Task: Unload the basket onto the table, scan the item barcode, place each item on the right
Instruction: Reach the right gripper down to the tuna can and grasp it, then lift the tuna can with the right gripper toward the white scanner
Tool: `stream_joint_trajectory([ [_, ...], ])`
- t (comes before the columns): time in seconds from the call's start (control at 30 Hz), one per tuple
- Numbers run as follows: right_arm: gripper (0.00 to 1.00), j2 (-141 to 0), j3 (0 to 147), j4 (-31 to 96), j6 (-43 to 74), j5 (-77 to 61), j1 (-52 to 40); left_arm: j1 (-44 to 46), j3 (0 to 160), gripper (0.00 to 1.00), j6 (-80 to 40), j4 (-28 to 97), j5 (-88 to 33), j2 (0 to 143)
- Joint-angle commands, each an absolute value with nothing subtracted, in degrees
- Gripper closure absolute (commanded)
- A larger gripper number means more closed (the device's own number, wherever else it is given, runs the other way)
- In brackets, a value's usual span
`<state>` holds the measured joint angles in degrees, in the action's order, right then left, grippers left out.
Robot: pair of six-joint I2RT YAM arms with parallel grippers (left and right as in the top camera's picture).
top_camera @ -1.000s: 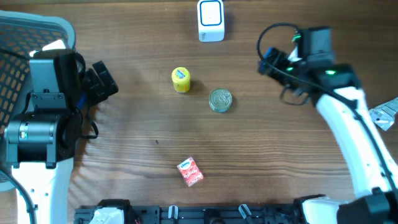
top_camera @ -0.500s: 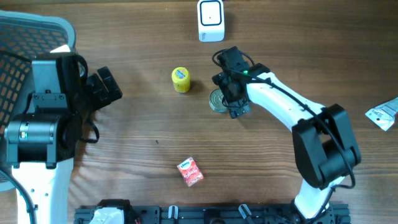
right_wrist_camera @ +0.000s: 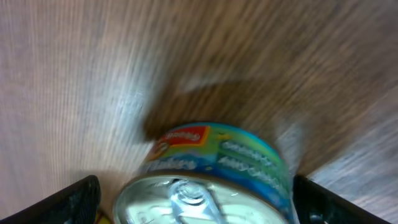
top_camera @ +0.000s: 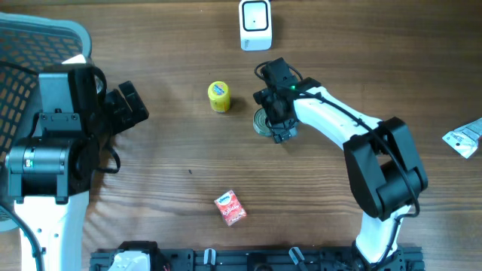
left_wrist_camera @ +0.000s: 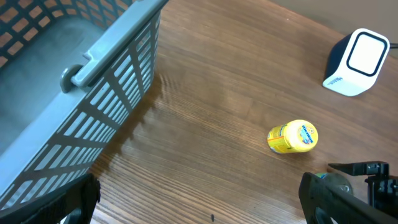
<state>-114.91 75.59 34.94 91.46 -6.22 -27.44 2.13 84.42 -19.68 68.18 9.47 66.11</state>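
Straddling the tin can [right_wrist_camera: 211, 168] with jaws spread wide, the right end effector [top_camera: 277, 122] grips nothing yet. The can stands on the counter [top_camera: 188, 188], apart from the scanner [top_camera: 255, 24]. Closing off-centre on its curved wall could squirt it sideways or tip it. The left end effector [top_camera: 129, 105] hangs open beside the basket [top_camera: 30, 45].

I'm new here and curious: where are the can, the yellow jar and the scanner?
can [right_wrist_camera: 214, 154]: right wrist view, its label.
yellow jar [top_camera: 218, 96]: overhead view, its middle.
scanner [top_camera: 255, 16]: overhead view, its face.
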Motion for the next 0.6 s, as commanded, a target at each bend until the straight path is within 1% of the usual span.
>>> stream_joint_trajectory([
  [0.0,0.13,-118.21,75.53,35.57,89.95,-9.10,-27.49,1.80,84.20,0.00,-20.21,68.23,8.78,66.02],
  [0.1,0.26,-118.32,75.53,36.47,87.85,-8.91,-27.49,1.80,84.20,0.00,-20.18,68.23,8.78,66.02],
  [0.23,0.27,-118.32,75.53,36.62,79.79,-6.11,-27.46,1.80,84.20,0.00,-20.18,68.23,8.78,66.02],
  [0.3,0.27,-118.32,75.53,35.11,70.39,-3.62,-27.46,1.80,84.20,0.00,-20.18,68.23,8.78,66.02],
  [0.37,0.30,-118.30,75.53,34.17,65.60,-3.01,-27.46,1.80,84.20,0.00,-20.18,68.23,8.78,66.02],
  [0.43,0.33,-118.30,75.53,33.67,64.45,-3.79,-27.46,1.80,84.20,0.00,-20.18,68.23,8.78,66.02],
  [0.57,0.34,-118.28,75.53,33.39,66.06,-15.77,-26.57,1.80,84.20,0.00,-20.21,68.23,8.78,66.02],
])
